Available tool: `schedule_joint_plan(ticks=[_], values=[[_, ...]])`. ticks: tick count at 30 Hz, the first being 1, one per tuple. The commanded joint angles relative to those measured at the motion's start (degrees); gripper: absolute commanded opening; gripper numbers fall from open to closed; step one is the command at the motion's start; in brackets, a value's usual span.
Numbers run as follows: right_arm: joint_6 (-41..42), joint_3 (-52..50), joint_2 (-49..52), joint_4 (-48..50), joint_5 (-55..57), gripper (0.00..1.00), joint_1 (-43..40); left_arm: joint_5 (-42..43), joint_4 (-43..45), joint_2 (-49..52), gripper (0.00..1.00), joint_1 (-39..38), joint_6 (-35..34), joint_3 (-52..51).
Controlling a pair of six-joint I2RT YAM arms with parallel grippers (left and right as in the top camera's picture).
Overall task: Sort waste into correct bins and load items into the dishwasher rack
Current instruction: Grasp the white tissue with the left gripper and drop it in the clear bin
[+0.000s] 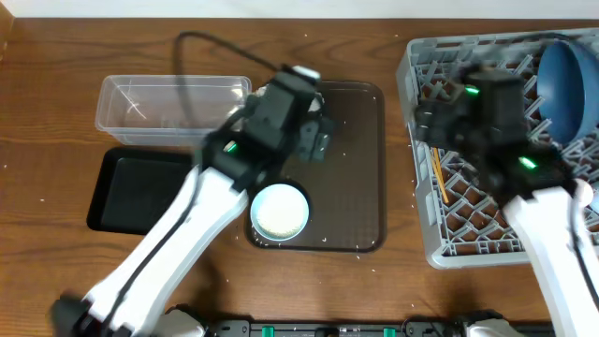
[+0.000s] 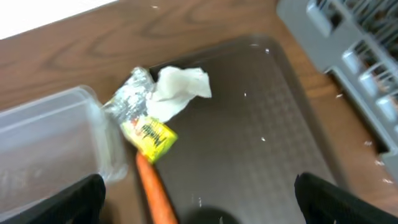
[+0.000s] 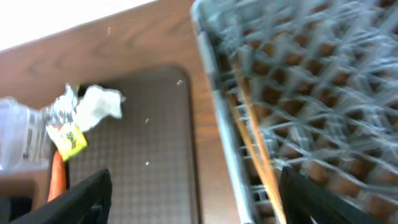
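My left gripper [image 1: 314, 131] [image 2: 199, 208] is open and empty above the brown serving tray [image 2: 267, 124]. Just ahead of it lie an orange carrot [image 2: 155, 190], a yellow-green wrapper [image 2: 152, 138], crumpled foil [image 2: 132, 93] and white tissue [image 2: 180, 90], next to the clear tub [image 1: 173, 103]. The black tray [image 1: 131, 187] lies in front of the tub. A white bowl with rice [image 1: 279, 211] sits on the serving tray. My right gripper [image 1: 435, 122] [image 3: 199, 205] is open and empty over the left edge of the grey rack [image 1: 468, 225]. The rack holds chopsticks [image 3: 255, 143] and the blue plate [image 1: 566, 84]. The cups are out of view.
The serving tray [image 1: 360, 178] lies between the bins and the rack. The left arm's black cable [image 1: 220, 42] loops in the air above the tub. The left arm crosses over the black tray's right end.
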Motion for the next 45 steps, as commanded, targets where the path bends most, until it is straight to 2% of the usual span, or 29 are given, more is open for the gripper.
schedule_joint_plan(ticks=[1, 8, 13, 18, 20, 23, 24, 26, 28, 29, 30, 35, 40, 43, 45], values=[[1.97, 0.22, -5.51, -3.85, 1.14, 0.81, -2.64, 2.19, 5.44, 8.46, 0.98, 1.40, 5.77, -0.61], [1.95, 0.22, -9.90, -11.41, 1.18, 0.82, -3.87, 2.78, 23.47, 24.65, 0.98, 3.28, 14.38, -0.61], [1.97, 0.00, -9.62, -13.66, 1.18, 0.82, -3.87, 2.82, 31.76, 33.51, 0.98, 5.64, 13.60, -0.59], [1.97, 0.00, -8.79, -14.10, 1.18, 0.82, -3.87, 4.98, 35.95, 38.69, 0.97, 7.72, 11.54, -0.59], [1.97, 0.00, -8.39, -14.01, 1.20, 0.82, -3.87, 7.30, 36.48, 39.54, 0.88, 8.31, 11.41, -0.59], [1.97, 0.00, -7.65, -13.77, 1.18, 0.82, -3.82, 11.43, 36.35, 39.58, 0.62, 8.39, 11.39, -0.59], [1.97, 0.00, -7.34, -13.73, 1.18, 0.82, -3.82, 13.00, 36.17, 39.26, 0.49, 8.33, 11.39, -0.59], [1.97, 0.00, -6.82, -13.68, 1.18, 0.82, -3.82, 15.28, 35.32, 38.42, 0.30, 8.09, 11.39, -0.55], [1.97, 0.00, -6.29, -13.70, 1.16, 0.82, -3.82, 17.20, 33.53, 36.37, 0.19, 7.67, 10.67, -0.52], [1.97, 0.00, -6.05, -13.73, 1.14, 0.82, -3.82, 18.08, 31.93, 34.67, 0.10, 7.41, 10.49, -0.50], [1.97, 0.00, -5.90, -13.73, 1.09, 0.82, -3.82, 18.43, 30.25, 32.89, 0.06, 7.17, 10.29, -0.44], [1.97, 0.00, -5.75, -13.73, 1.14, 0.82, -3.82, 16.79, 20.79, 19.37, 0.06, 6.08, 10.16, -0.42], [1.97, 0.00, -5.75, -13.73, 1.14, 0.82, -3.82, 5.51, 12.02, 8.61, 0.06, 8.20, 10.16, -0.42], [1.97, 0.00, -5.75, -13.73, 1.11, 0.82, -3.82, -0.22, 7.85, 5.73, 0.06, 12.11, 10.19, -0.42], [1.95, 0.00, -5.75, -13.75, 1.16, 0.82, -3.82, -0.74, 6.97, 5.70, 0.06, 15.37, 11.02, -0.44]])
